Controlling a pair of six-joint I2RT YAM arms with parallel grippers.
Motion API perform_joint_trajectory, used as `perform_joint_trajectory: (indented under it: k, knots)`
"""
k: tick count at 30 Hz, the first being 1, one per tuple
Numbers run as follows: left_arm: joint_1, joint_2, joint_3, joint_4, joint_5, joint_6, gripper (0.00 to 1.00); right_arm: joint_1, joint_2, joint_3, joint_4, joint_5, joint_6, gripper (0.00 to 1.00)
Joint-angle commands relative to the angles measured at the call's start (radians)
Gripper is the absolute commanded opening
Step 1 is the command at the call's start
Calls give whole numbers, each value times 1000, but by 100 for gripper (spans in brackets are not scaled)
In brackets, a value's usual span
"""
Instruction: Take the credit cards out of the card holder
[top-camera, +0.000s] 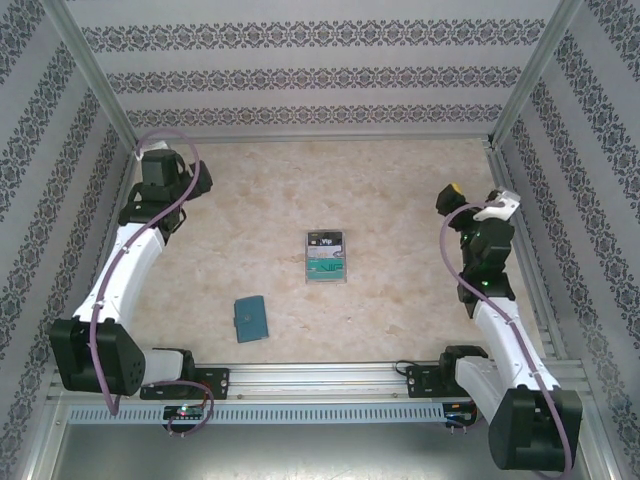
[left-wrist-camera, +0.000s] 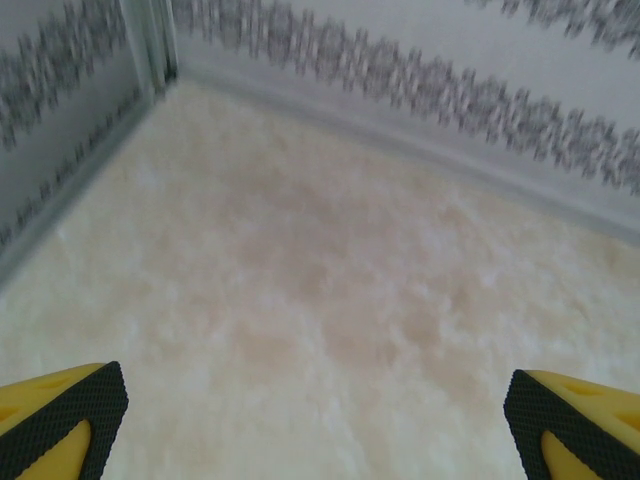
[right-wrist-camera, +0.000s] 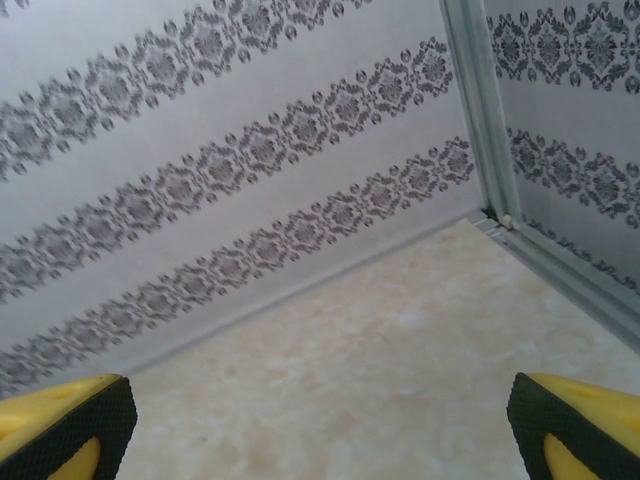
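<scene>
— Where's the card holder (top-camera: 251, 318)?
— Folded shut near the table's (top-camera: 400, 190) front edge; its contents are hidden. The credit cards (top-camera: 327, 257) lie stacked mid-table, apart from it.
— Grippers?
— Left gripper (left-wrist-camera: 320, 420) and right gripper (right-wrist-camera: 320, 420) both gape wide, empty.

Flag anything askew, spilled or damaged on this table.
Nothing is spilled or damaged. The card holder lies folded shut and slightly rotated, which is the only thing askew. The card stack lies flat farther back.
</scene>
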Motion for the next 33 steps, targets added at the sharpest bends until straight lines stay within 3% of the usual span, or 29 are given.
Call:
perform_joint_trajectory:
  k: [1,8,11,14,17,20,25,29,33]
  knots:
    - [-8,-47,-67,-227,116,-156,99,12,32,137,-256,-130,142,98]
    - [-23,-237,-300,-252,238,-299,100,172,183,391,-541,-250,60,98]
    - [-41,-308,-373,-285,261,-331,100,178,221,411,-571,-291,204,98]
    - [-62,-379,-429,-319,287,-364,100,191,218,354,-482,-360,291,98]
    - [-94,-437,-484,-352,320,-407,100,262,258,413,-569,-376,226,98]
    - [-143,-482,-547,-373,353,-474,92,408,331,532,-752,-260,86,98]
    - [-293,-531,-594,-450,308,-563,77,602,397,554,-773,-119,36,98]
    - [-416,-523,-590,-504,267,-615,61,651,432,553,-772,-117,61,98]
    - [-541,-451,-554,-516,195,-646,57,678,449,561,-783,-132,49,98]
